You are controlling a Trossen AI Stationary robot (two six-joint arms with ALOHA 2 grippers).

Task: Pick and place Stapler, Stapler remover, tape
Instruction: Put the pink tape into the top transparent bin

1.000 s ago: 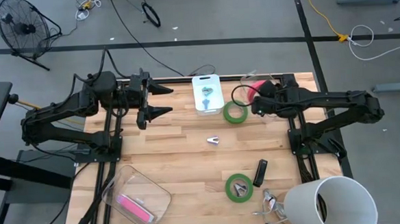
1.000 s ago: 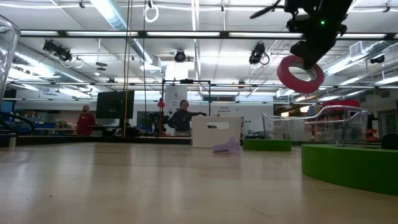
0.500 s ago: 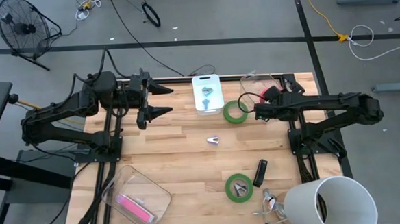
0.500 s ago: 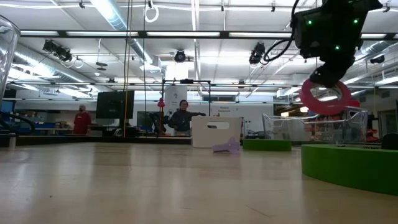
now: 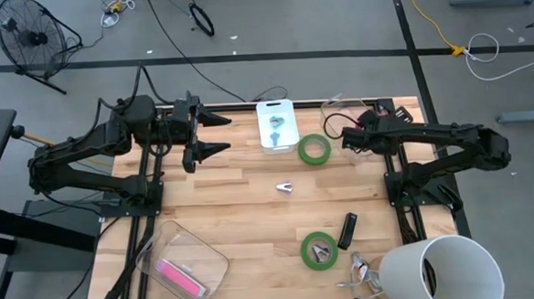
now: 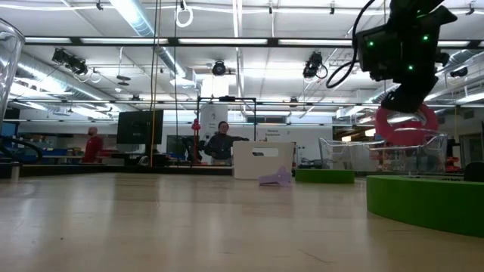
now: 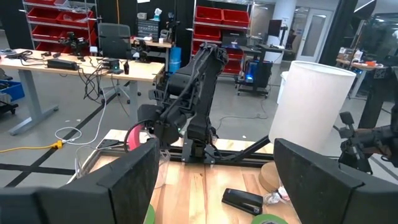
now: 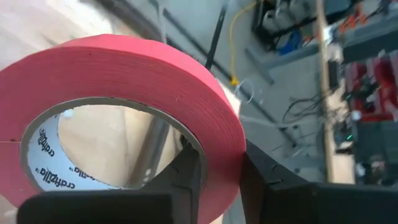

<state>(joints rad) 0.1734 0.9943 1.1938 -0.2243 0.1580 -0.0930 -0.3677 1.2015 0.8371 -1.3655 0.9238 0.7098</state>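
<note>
My right gripper is shut on the red tape roll and holds it over a clear bin at the table's far right. One green tape roll lies flat just left of that gripper. A second one lies flat near the front. The black stapler lies beside the second roll. A small silver stapler remover sits mid-table. My left gripper waits open and level above the far left of the table. My right gripper holds the red roll by its ring wall, with one finger inside the open centre and the other finger outside. The fingers slant down from the table's right side. The roll hangs tilted below them, clear of the table.
A white bin with teal objects in it stands at the far middle. A large white bucket stands at the near right corner, with metal pieces beside it. A clear container holding a pink item sits near left.
My right gripper has sunk and swung toward the table's right edge with the red roll, tipping further downward. The roll now hangs just above the clear bin and lies flatter than before.
</note>
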